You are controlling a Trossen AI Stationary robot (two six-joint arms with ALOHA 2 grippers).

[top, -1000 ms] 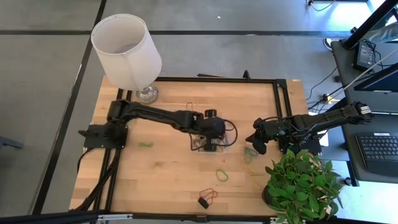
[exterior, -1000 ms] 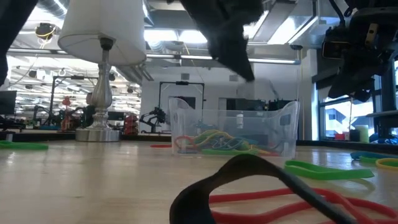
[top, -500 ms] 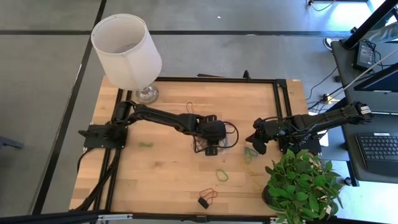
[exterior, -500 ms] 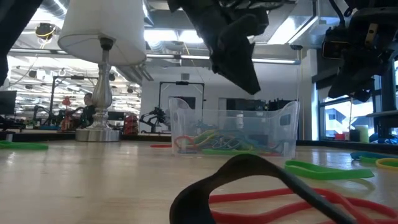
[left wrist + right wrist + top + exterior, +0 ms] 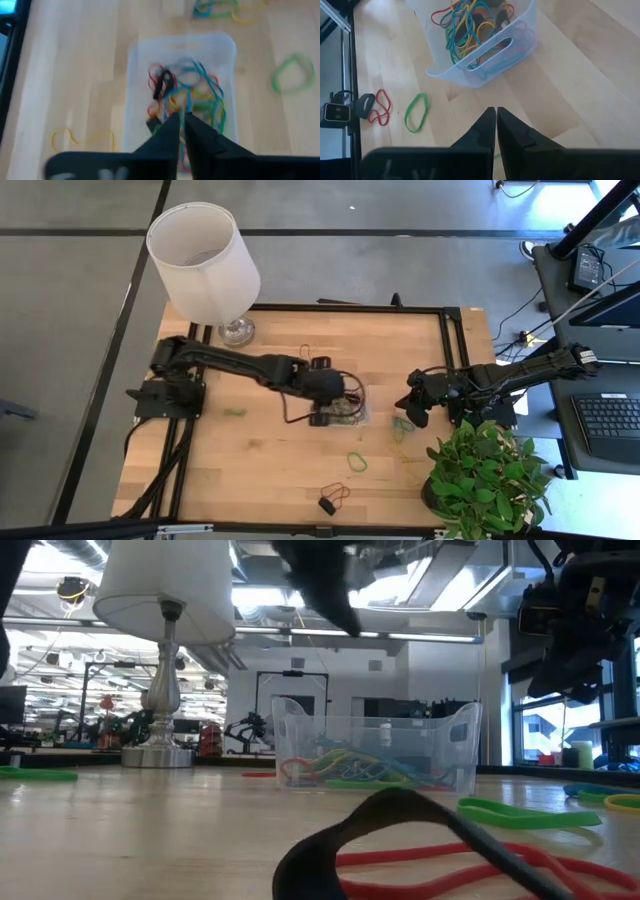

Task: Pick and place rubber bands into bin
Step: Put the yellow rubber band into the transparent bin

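On the wooden table [image 5: 260, 470], the left claw [image 5: 181, 120], seemingly closed and empty, hovers over the bin [image 5: 140, 55].

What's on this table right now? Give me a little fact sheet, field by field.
bin: clear tub mid-table, many coloured bands inside
loose bands: green, red and black near front edge, green at left
left pincer: shut, empty, above bin
right pincer: shut, empty, waiting right of bin
lamp: back left corner
plant: front right
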